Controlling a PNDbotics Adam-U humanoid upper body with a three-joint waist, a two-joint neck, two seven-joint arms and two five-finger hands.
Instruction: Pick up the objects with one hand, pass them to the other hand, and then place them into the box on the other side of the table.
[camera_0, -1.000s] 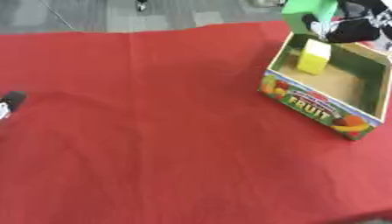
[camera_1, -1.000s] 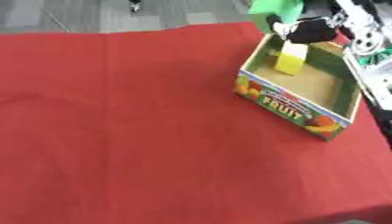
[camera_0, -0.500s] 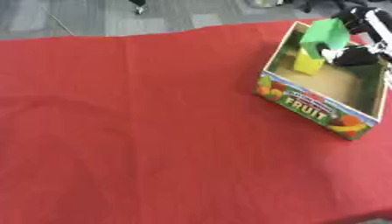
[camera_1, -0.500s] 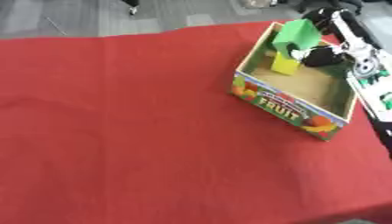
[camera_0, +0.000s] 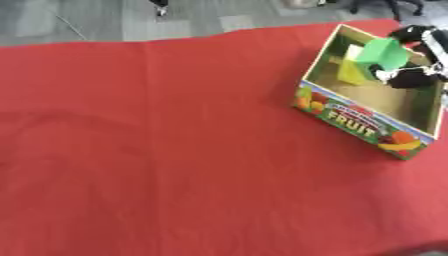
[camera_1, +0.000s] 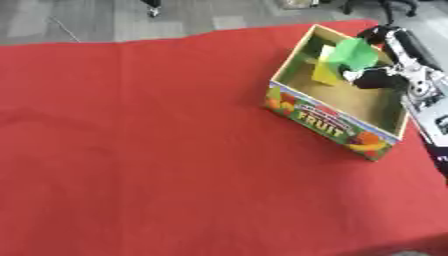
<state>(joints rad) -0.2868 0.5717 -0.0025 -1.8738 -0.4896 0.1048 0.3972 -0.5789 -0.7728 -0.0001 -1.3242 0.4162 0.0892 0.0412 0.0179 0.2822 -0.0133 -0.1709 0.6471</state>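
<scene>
A cardboard fruit box (camera_1: 324, 120) stands at the right of the red table, open at the top. Inside it, against the far wall, leans a yellow block (camera_1: 324, 71). My right hand (camera_1: 378, 75) reaches over the box from the right, its fingers curled round a green block (camera_1: 354, 53) held just above the box interior, beside the yellow block. My left hand shows in neither view.
The red cloth (camera_0: 157, 150) covers the whole table, with a wide bare stretch left of and in front of the box. Grey floor (camera_0: 105, 20) lies beyond the far edge. My right forearm (camera_1: 424, 95) runs along the right edge.
My right hand has carried the green block lower, from above the box's far wall down over its interior. The camera has shifted, and the left hand seen at the left edge is out of view.
</scene>
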